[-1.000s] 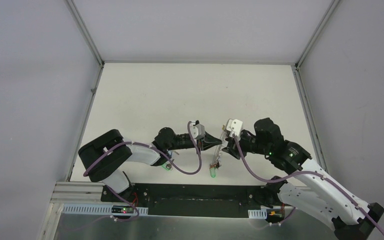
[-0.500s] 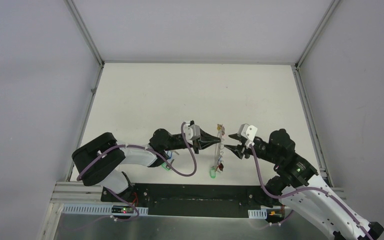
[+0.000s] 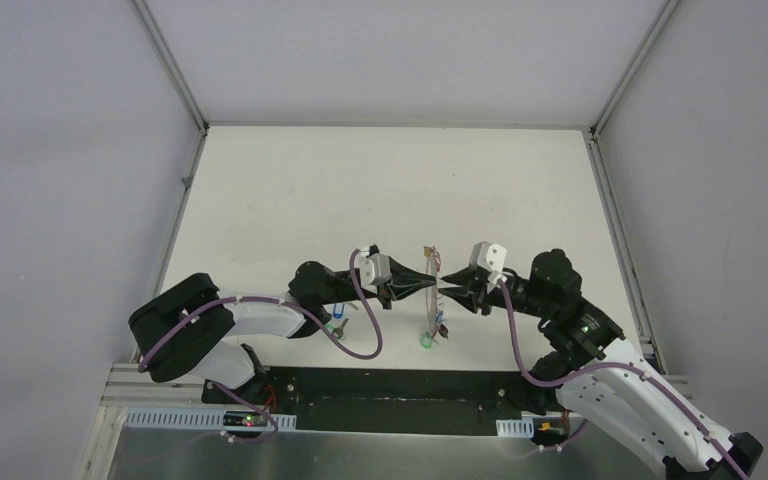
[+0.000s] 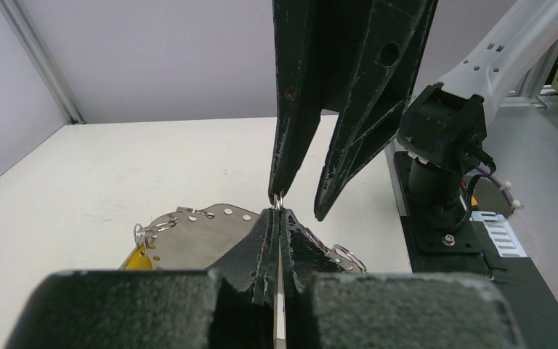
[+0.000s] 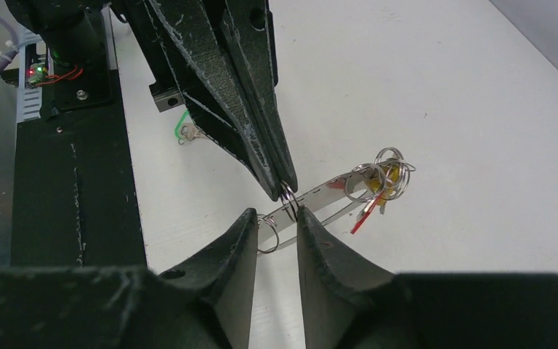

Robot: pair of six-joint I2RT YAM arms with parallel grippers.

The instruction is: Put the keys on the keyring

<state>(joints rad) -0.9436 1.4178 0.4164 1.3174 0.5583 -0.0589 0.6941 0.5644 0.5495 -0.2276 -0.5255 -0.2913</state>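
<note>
left jaws clamped on keyring (image 3: 429,268) | right jaws parted, facing tip-to-tip

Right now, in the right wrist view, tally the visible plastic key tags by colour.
Yellow plastic tag: 1
Red plastic tag: 1
Green plastic tag: 1
Total: 3

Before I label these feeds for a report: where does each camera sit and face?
Top: above and behind, looking down at the table; left arm and right arm show.
Left wrist: on the left arm, facing the right arm; own jaws shut on the keyring.
Right wrist: on the right arm, facing the left arm; own jaws open.
Shared: both wrist views show the keyring and the opposite jaws.
</note>
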